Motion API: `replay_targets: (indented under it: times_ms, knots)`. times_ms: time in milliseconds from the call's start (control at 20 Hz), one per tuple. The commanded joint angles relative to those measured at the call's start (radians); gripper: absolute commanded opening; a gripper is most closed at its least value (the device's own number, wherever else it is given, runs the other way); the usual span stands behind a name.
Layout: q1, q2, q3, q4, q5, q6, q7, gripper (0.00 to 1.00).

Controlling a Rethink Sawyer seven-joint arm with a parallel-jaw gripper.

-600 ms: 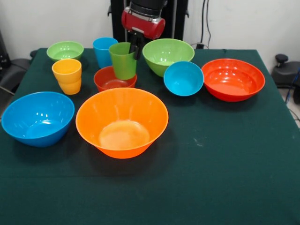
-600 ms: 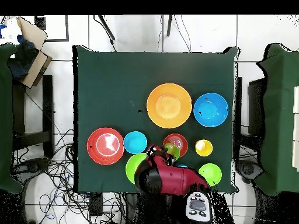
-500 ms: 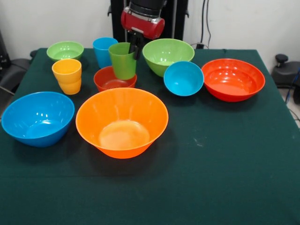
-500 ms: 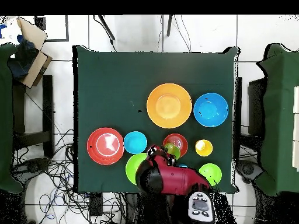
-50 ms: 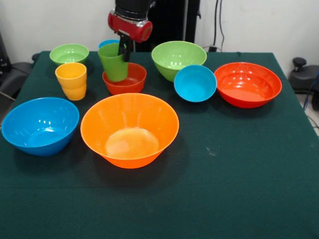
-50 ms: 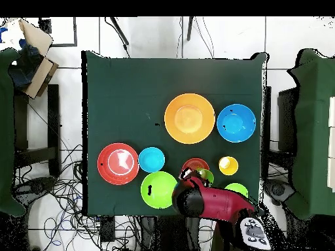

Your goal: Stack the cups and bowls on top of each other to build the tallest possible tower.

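Green cup (image 5: 114, 61) stands near upright from the front, mouth up, long axis vertical, my pincer (image 5: 123, 49) clamped on its rim. It hangs at the edge of the small red-orange bowl (image 5: 125, 78), which I see holds nothing else. From overhead, I find the cup (image 6: 205, 175) just beside that bowl (image 6: 194, 167); the big orange bowl (image 6: 189, 118) sits empty on the worktop (image 6: 124, 98).

Three cups (image 5: 113, 61), one mostly hidden; seven bowls (image 5: 129, 129).

Bright, even light; glossy bowls (image 5: 129, 130) glare, soft shadows.
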Motion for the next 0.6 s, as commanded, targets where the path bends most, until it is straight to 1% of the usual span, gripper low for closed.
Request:
replay_targets:
  times_ms: [50,350,600]
  knots:
    - [0.001,0.061,0.119,-0.088,-0.068,0.117,-0.067,0.0]
    - [-0.011,0.074,0.15,-0.107,-0.075,0.14,-0.063,0.0]
    - [-0.001,0.085,0.153,-0.125,-0.071,0.144,-0.048,0.0]
